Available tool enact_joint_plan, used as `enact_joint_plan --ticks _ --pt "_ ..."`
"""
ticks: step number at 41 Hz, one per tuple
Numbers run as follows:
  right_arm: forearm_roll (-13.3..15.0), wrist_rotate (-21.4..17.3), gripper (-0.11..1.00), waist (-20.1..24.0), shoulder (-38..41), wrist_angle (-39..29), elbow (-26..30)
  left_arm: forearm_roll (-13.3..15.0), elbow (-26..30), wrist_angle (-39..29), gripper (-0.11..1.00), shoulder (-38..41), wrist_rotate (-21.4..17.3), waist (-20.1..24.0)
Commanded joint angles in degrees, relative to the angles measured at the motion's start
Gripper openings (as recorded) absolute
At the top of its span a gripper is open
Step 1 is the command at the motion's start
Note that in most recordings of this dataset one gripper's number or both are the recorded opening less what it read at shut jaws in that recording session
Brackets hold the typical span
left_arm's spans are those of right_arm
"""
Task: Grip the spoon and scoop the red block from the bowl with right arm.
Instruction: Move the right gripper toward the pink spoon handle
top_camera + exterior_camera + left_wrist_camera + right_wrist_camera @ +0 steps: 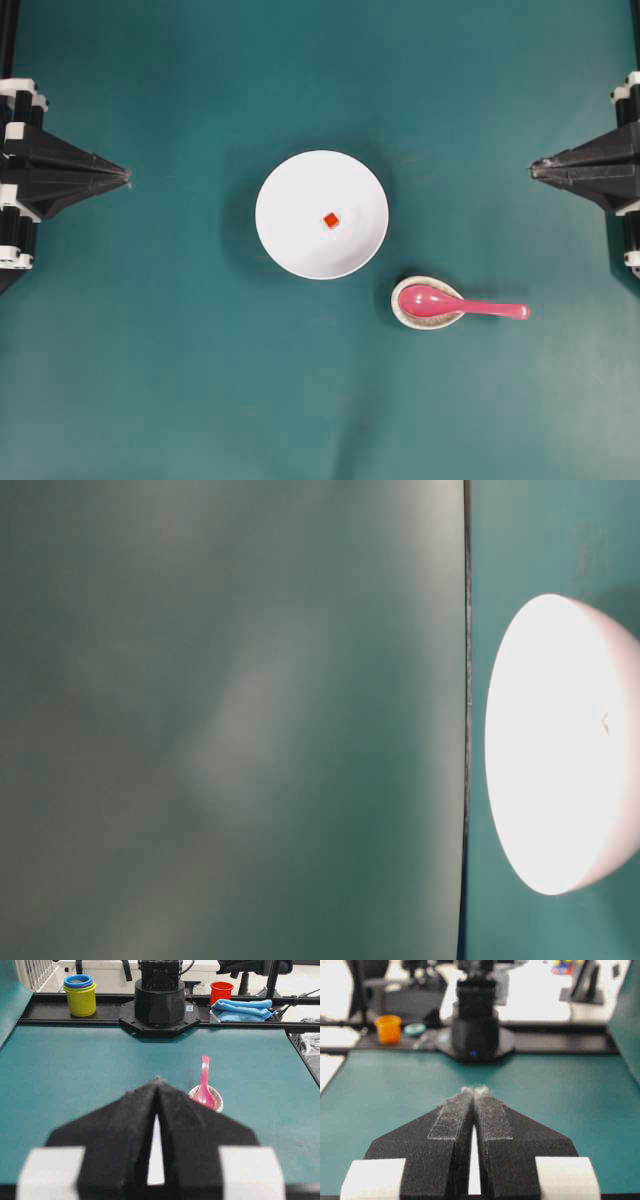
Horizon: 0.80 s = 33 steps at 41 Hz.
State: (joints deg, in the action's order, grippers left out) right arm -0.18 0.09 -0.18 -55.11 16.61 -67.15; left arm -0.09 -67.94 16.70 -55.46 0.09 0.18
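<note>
A white bowl (321, 214) stands mid-table with a tiny red block (331, 220) inside it. The pink spoon (460, 305) lies to the bowl's lower right, its scoop resting in a small speckled dish (405, 312) and its handle pointing right. In the left wrist view the spoon (204, 1086) shows just right of the fingertips. My right gripper (533, 170) is shut and empty at the right edge, well above and right of the spoon handle. The right wrist view shows the same gripper (474, 1091) with tips pressed together. My left gripper (128, 177) is shut and empty at the left edge.
Table level shows the bowl's (560, 745) white side against green mat. Beyond the table's far edge the left wrist view shows stacked cups (80, 994), a red cup (221, 991), a blue cloth (242, 1010) and the other arm's base (159, 1002).
</note>
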Motion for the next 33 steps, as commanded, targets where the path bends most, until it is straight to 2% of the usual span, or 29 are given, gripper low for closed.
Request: enact_joint_plan --ticks 1,2,13,18,24,26,29,33 --pt "-0.09 -1.05 0.0 0.79 0.26 0.35 1.05 -0.88 1.85 -2.02 0.0 0.53 -0.44 -0.26" --pt "-0.53 -1.85 0.0 1.58 0.88 -0.88 1.32 -0.88 2.29 -3.96 0.0 0.53 0.62 -0.35" --pt "-1.23 -5.63 0.0 6.68 5.45 -0.53 -0.35 -0.88 3.16 -4.13 0.0 0.09 0.79 -0.26" --pt "-3.6 -8.09 0.0 9.58 9.84 2.64 -1.58 -0.88 3.16 -4.48 0.0 0.0 0.88 -0.35" --pt "-8.96 -9.58 0.01 12.57 16.17 9.58 -2.72 -0.88 3.16 -4.57 0.0 0.09 0.97 -0.26" --pt "-10.63 -9.58 0.08 13.18 17.75 11.51 -2.9 -0.88 3.16 -4.57 0.0 0.0 1.05 -0.26" --pt "-14.06 -9.58 0.26 14.5 21.01 15.12 -3.08 -0.88 3.16 -4.57 0.0 0.0 1.49 -0.26" --pt "-17.05 -9.58 0.48 16.7 24.35 19.95 -3.52 -0.88 3.16 -4.57 0.0 0.0 2.2 -0.26"
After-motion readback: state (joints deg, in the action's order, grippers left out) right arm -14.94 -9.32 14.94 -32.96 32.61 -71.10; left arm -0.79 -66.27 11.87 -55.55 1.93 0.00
